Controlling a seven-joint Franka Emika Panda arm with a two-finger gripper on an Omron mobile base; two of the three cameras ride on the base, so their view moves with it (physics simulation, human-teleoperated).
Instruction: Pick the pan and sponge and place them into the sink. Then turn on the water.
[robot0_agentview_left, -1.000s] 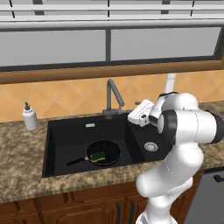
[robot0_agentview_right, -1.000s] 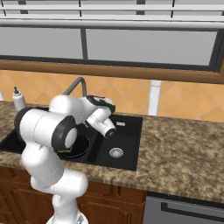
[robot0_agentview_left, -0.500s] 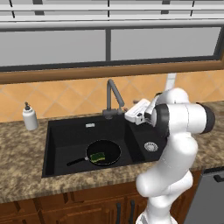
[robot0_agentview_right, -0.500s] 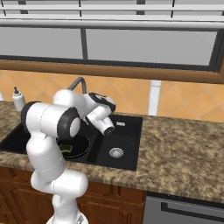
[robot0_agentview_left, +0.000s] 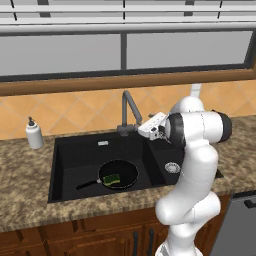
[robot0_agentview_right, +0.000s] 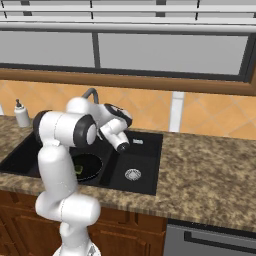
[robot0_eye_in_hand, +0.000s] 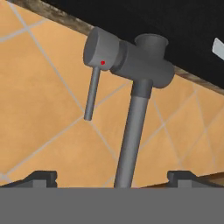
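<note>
The black pan (robot0_agentview_left: 120, 174) lies in the larger bowl of the sink (robot0_agentview_left: 70, 150), its handle pointing left, with the green sponge (robot0_agentview_left: 112, 178) on it. From the right base view, the pan (robot0_agentview_right: 88, 166) is partly hidden by my arm. My gripper (robot0_agentview_left: 143, 131) hovers at the grey faucet (robot0_agentview_left: 128, 107), just to its right. In the hand view the gripper (robot0_eye_in_hand: 113, 177) is open, its fingertips (robot0_eye_in_hand: 42, 176) wide apart, and the faucet's neck (robot0_eye_in_hand: 131, 135) rises between them. The faucet's lever (robot0_eye_in_hand: 91, 92) points up from the body. No water runs.
A white soap bottle (robot0_agentview_left: 34, 134) stands on the granite counter (robot0_agentview_left: 25, 185) left of the sink. The smaller bowl holds a silver drain (robot0_agentview_left: 172, 167). A tiled wall and window sill rise behind the faucet. A dishwasher front (robot0_agentview_left: 239, 220) sits at lower right.
My hand has swung left and back toward the faucet, and the elbow has risen. Pan and sponge have stayed put in the sink.
</note>
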